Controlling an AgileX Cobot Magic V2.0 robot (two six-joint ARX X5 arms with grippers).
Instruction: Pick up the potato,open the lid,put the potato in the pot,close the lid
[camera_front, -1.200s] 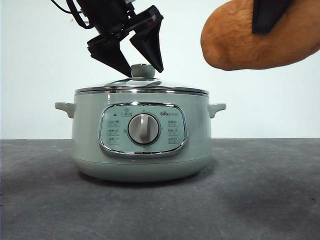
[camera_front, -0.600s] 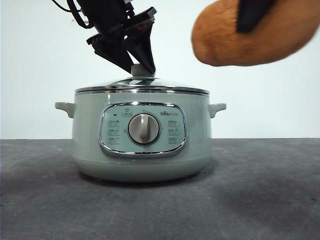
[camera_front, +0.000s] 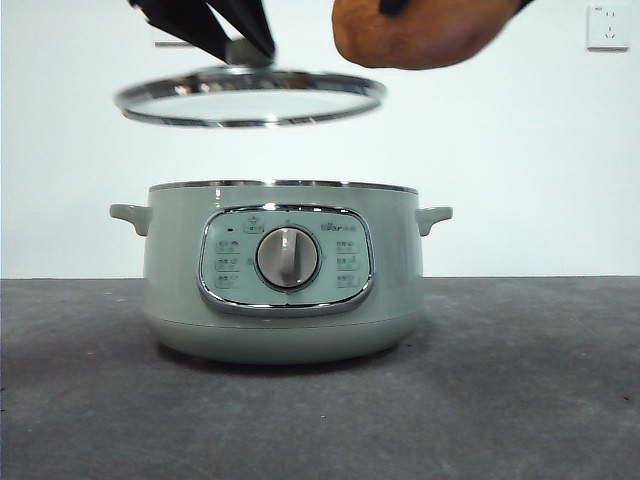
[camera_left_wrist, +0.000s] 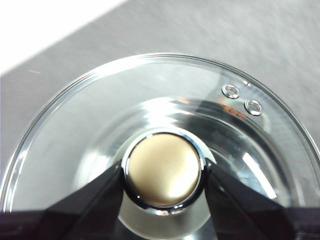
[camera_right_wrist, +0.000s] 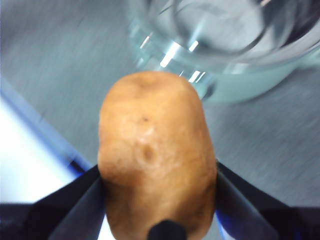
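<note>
Gripping the lid (camera_front: 250, 97) above the pot (camera_front: 280, 270), left pincer (camera_left_wrist: 163, 172); right pincer (camera_right_wrist: 157, 187) clasps potato (camera_right_wrist: 156, 150).

Front view: potato (camera_front: 425, 35) was cut off by the top edge, only its underside showed. Left gripper (camera_front: 235, 50) was cropped there too, just the jaw tips at the lid (camera_front: 250, 97) knob visible. Pot (camera_front: 283, 270) interior was hidden behind its wall. Panel labels were too small to read. Right wrist view was blurred; pot rim (camera_right_wrist: 260, 75) smeared, right gripper (camera_right_wrist: 159, 182) jaws' inner faces hidden behind the potato.
</note>
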